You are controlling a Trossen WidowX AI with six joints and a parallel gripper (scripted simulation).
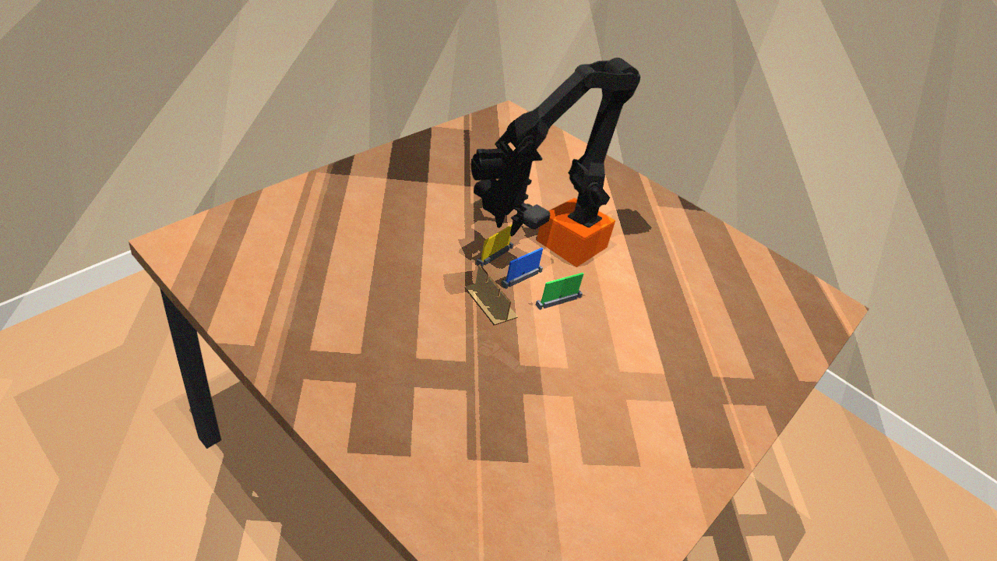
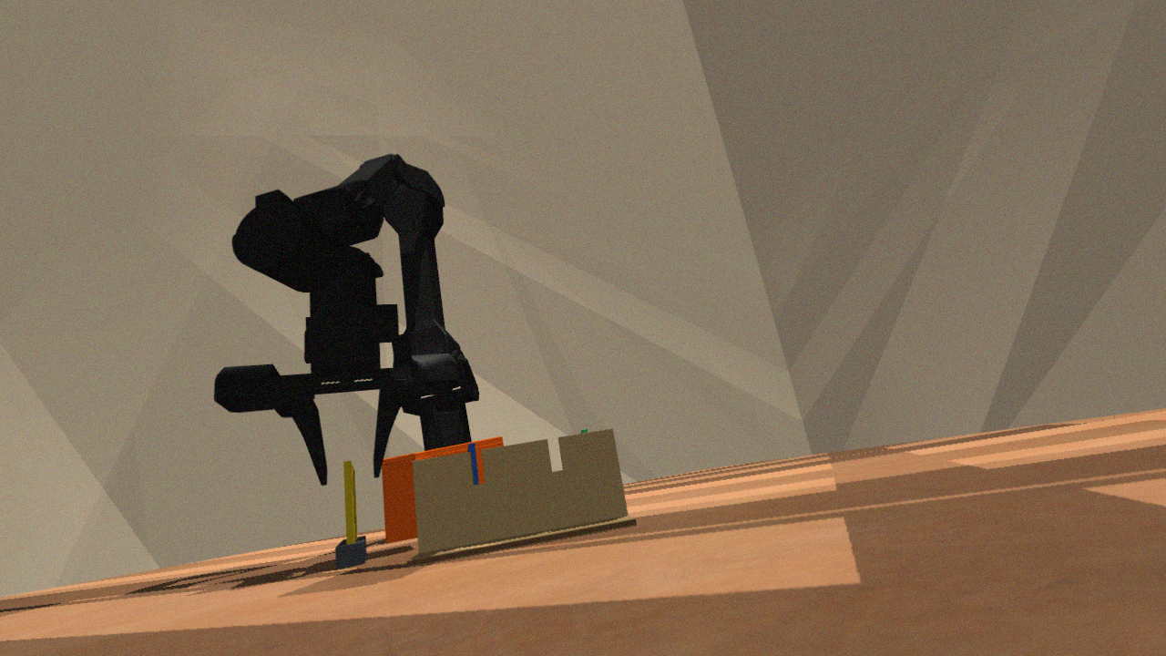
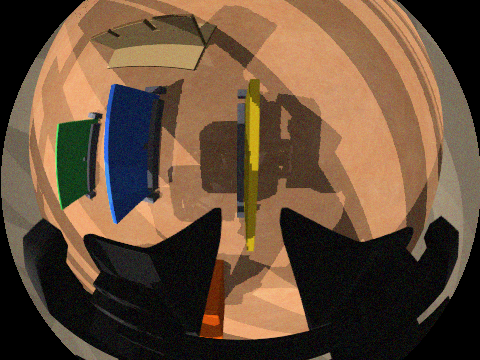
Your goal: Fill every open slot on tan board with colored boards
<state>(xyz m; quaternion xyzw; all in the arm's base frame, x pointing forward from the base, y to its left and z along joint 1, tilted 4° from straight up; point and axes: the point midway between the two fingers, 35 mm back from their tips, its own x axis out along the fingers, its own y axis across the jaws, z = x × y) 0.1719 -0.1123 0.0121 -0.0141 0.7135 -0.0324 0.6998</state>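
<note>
Yellow flat rectangular board [image 1: 496, 245] [image 2: 350, 501] [image 3: 253, 150]: upright in a dark grey slotted holder [image 1: 479, 262] [image 2: 350, 553] [image 3: 241, 175], lined up with the gap between the jaws in the wrist view. Nearest of the colored boards to the jaws.

Jaws: pointing down, fingertips [image 1: 499, 223] [image 2: 323, 481] moderately wide apart, nothing gripped. Cannot tell how far the tips stand above the yellow board's top edge.

Blue flat rectangular board [image 1: 525, 265] [image 2: 474, 465] [image 3: 130, 140]: upright in its own dark grey holder [image 1: 523, 276] [image 3: 156, 145], off to one side of the jaws, next out from yellow.

Green flat rectangular board [image 1: 562, 287] [image 2: 584, 430] [image 3: 75, 160]: same side, farther from the jaws than blue, upright in a grey holder [image 1: 559, 300] [image 3: 92, 160].

Tan flat board [image 1: 503, 303] [image 2: 521, 497] [image 3: 160, 32]: standing on a thin tan base [image 1: 480, 300] [image 3: 155, 56], beyond the yellow and blue boards from the jaws. Two top-edge slots visible in the exterior view, both unfilled; the blue seen through one belongs to the board behind.

Orange block-shaped base [image 1: 578, 240] [image 2: 399, 506] [image 3: 213, 300]: near the jaws, on the side away from the tan board, carrying the black jointed arm [image 1: 604, 128] [image 2: 419, 269].

Wooden-toned counter [image 1: 592, 495] [image 2: 733, 603] [image 3: 310, 55]: under everything, banded with shadow.
</note>
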